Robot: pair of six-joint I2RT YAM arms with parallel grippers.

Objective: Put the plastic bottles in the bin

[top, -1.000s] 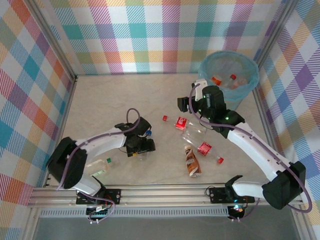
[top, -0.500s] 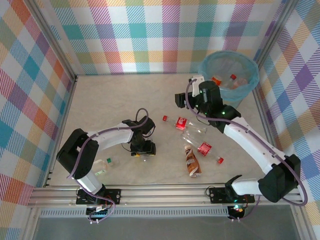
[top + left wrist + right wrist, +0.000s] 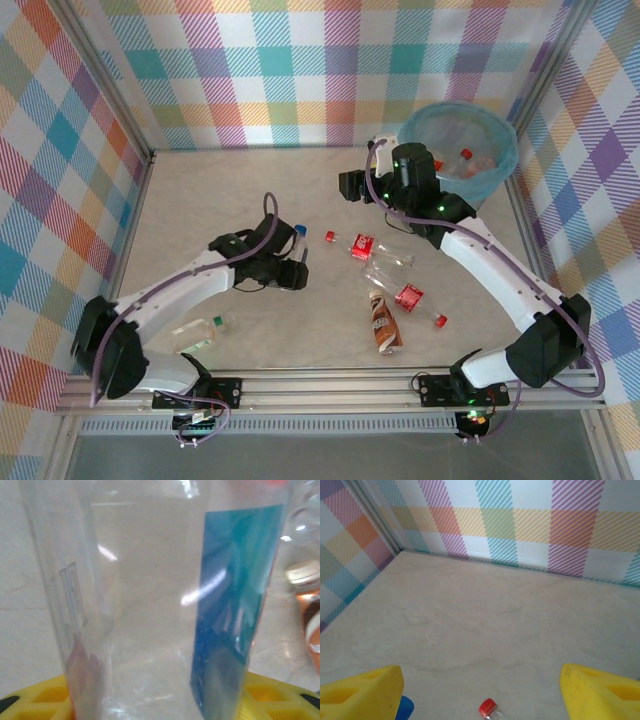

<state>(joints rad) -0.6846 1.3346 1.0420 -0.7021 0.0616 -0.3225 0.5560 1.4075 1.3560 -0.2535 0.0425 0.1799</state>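
A clear, blue-labelled bottle (image 3: pixel 150 595) is gripped across its body by the left pincer (image 3: pixel 285 265), whose jaws are closed on it. It is held over the middle of the surface (image 3: pixel 200 210), well apart from the bin (image 3: pixel 507 140) in the far right corner, so a long carry is judged to be needed. A few bottles can be seen inside the bin. Three others, among them a brown bottle (image 3: pixel 383 326), are left lying in a cluster between the arms, and a green-capped bottle (image 3: pixel 200 332) lies near the left base. The right pincer (image 3: pixel 481 680) is held open and empty beside the bin, probably so that the held bottle can be taken over next.
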